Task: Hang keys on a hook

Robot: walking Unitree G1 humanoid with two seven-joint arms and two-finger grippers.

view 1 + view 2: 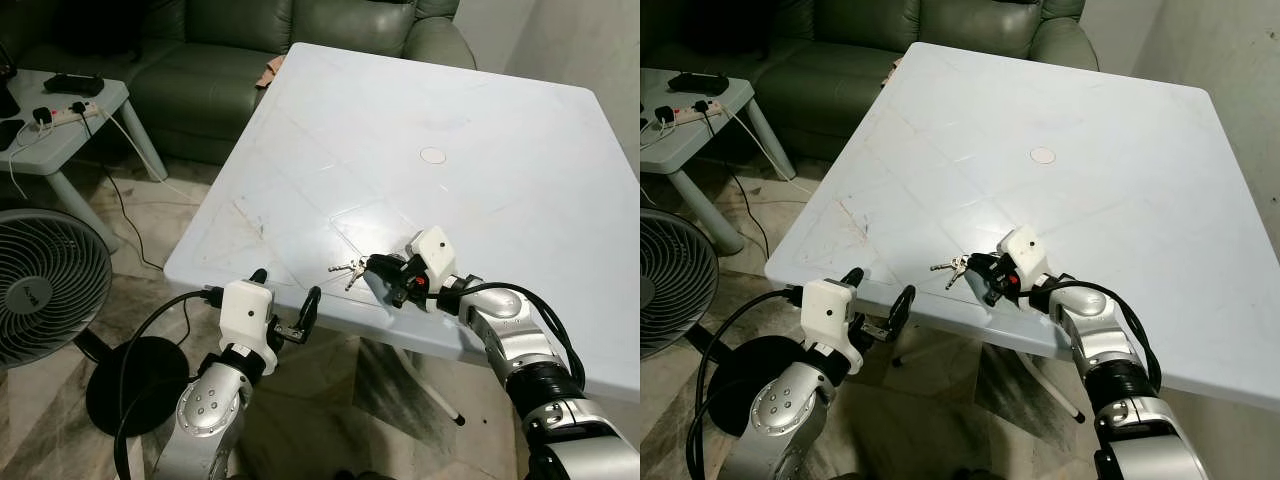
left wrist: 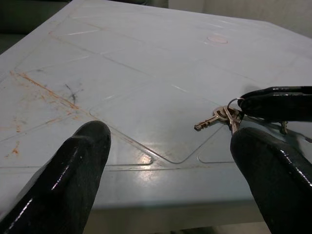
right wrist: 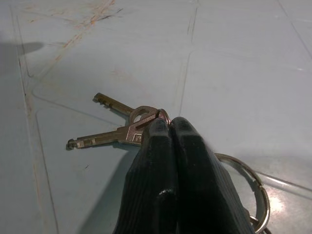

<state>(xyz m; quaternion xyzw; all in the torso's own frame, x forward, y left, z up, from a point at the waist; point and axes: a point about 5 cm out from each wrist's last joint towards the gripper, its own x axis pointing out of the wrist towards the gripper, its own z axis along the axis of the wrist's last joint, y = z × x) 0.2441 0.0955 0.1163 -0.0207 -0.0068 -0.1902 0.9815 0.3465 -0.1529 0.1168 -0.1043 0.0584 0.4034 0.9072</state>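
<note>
Right wrist view: two brass-coloured keys [image 3: 114, 124] on rings.

Green sofa [image 1: 250, 50] behind white table [image 1: 480, 130], fan [image 1: 45, 285] left.

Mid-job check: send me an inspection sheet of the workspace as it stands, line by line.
Surface: white table, scuffed, rust-coloured streaks near the front-left corner.
Job's things: keys held in the right gripper, over the table near its front edge; no hook seen.
Clutter: nothing seen on the table.
Grippers: right gripper shut on the keys' ring; left gripper open, at the table's front edge, holding nothing.
Cables: power strip on the side table, white cord trailing to the floor.
Surroundings: green sofa, fan.
</note>
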